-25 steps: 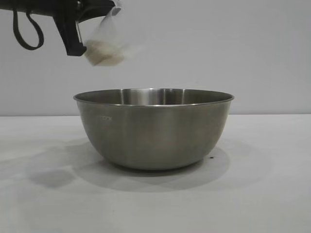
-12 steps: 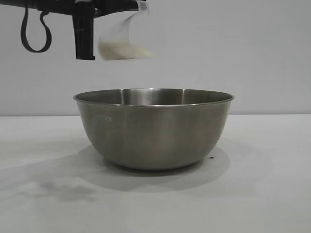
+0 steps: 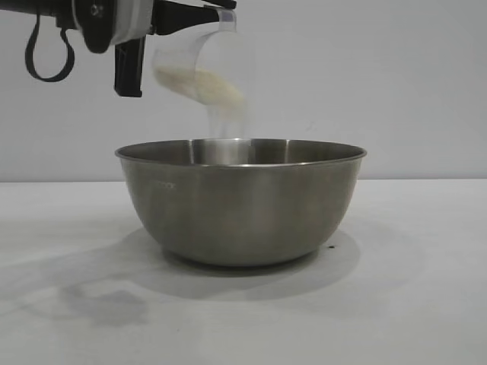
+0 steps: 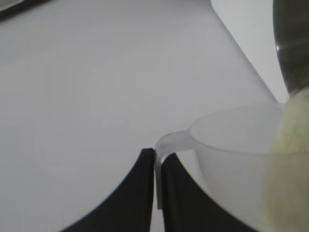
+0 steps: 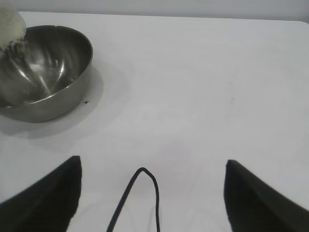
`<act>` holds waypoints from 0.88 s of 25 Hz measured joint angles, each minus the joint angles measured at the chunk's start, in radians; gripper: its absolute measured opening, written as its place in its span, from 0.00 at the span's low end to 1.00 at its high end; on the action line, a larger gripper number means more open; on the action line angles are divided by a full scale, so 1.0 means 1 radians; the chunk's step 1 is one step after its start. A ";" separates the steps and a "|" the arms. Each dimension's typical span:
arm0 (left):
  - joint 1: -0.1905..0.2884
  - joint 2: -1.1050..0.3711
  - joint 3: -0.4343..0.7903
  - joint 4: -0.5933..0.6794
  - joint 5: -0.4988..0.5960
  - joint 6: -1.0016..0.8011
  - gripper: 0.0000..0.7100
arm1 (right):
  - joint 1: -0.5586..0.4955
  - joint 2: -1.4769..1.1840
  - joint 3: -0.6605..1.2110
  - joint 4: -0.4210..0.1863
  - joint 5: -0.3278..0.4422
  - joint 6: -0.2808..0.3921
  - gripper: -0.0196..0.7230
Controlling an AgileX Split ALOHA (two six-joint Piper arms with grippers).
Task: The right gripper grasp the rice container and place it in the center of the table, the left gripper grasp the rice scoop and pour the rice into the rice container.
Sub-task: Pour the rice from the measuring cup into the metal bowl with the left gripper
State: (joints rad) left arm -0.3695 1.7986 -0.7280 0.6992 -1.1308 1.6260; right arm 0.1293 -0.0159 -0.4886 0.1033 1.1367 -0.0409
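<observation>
A plain white matte table (image 3: 426,304) runs back to a bare pale wall, soft shadows pooling under the only large object on it: the rice container (image 3: 240,201), a round bowl of brushed stainless steel with a thin rolled rim and faint lettering on its side, standing at the middle of the surface. Above its rim, toward the left side, the left gripper (image 4: 157,166) pinches its two black tapered fingers tight on the thin loop handle of the rice scoop (image 3: 199,65), a small translucent plastic cup with straight sides. The scoop is tipped mouth-down toward the bowl, and cream-coloured rice (image 3: 205,82) slides along its lower wall and falls in a pale stream into the steel basin. The right gripper (image 5: 152,193) sits well apart from the bowl, low over bare table, jaws spread wide and holding nothing; a thin black cable (image 5: 137,195) loops between its fingers.
</observation>
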 joint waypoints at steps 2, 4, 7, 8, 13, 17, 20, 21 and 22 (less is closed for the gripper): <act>0.000 0.000 0.000 0.003 -0.002 0.044 0.00 | 0.000 0.000 0.000 0.000 0.000 0.000 0.77; 0.000 0.000 0.000 0.011 -0.002 0.066 0.00 | 0.000 0.000 0.000 0.000 0.000 0.000 0.77; -0.002 0.000 0.000 0.026 -0.002 0.104 0.00 | 0.000 0.000 0.000 0.000 0.000 0.000 0.77; -0.002 0.000 0.000 0.026 -0.002 0.121 0.00 | 0.000 0.000 0.000 0.000 0.000 0.000 0.77; -0.026 0.000 0.000 0.026 -0.006 0.240 0.00 | 0.000 0.000 0.000 0.000 0.000 0.000 0.77; -0.028 0.000 0.000 0.044 -0.006 0.340 0.00 | 0.000 0.000 0.000 0.000 0.000 0.000 0.77; -0.029 0.000 0.000 0.051 -0.006 0.402 0.00 | 0.000 0.000 0.000 0.000 0.000 0.000 0.77; -0.031 0.000 0.000 0.052 -0.006 0.425 0.00 | 0.000 0.000 0.000 0.000 0.000 0.000 0.77; -0.031 0.000 0.000 0.056 -0.006 0.451 0.00 | 0.000 0.000 0.000 0.000 0.000 0.000 0.77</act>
State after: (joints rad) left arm -0.4000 1.7986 -0.7284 0.7553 -1.1363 2.0772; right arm 0.1293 -0.0159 -0.4886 0.1033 1.1367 -0.0409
